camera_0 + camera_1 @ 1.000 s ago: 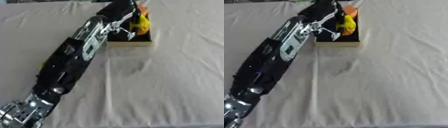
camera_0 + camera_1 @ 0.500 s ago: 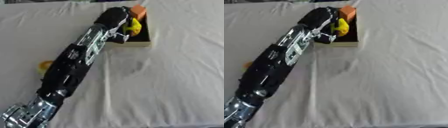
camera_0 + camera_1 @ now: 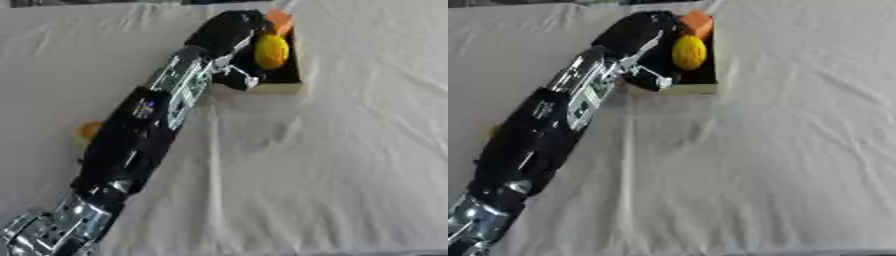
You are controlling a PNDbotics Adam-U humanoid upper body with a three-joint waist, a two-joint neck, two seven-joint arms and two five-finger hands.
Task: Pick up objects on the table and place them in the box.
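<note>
Left hand (image 3: 229, 31) is right over the box (image 3: 282, 88) now, at the far side of the table, and the yellow round ball (image 3: 271, 51) sits just at its fingertips. The fingers are spread and already off it. The ball looks to be inside the box walls, beside an orange block (image 3: 280, 20) at the far end.

To finish this well, I'd say let the ball settle on the box floor, then lift straight up and back along the arm's line, so the wrist doesn't drag the low near wall or nudge the box across the white cloth (image 3: 350, 165).

Out from the box, the forearm (image 3: 140, 130) crosses the whole left half of the table. Peeking from behind it at the left is a small orange-yellow thing (image 3: 86, 131), mostly covered; likely another item to collect, but its shape is anyone's guess. The box's left wall is also buried under the hand. No right hand anywhere in view.
</note>
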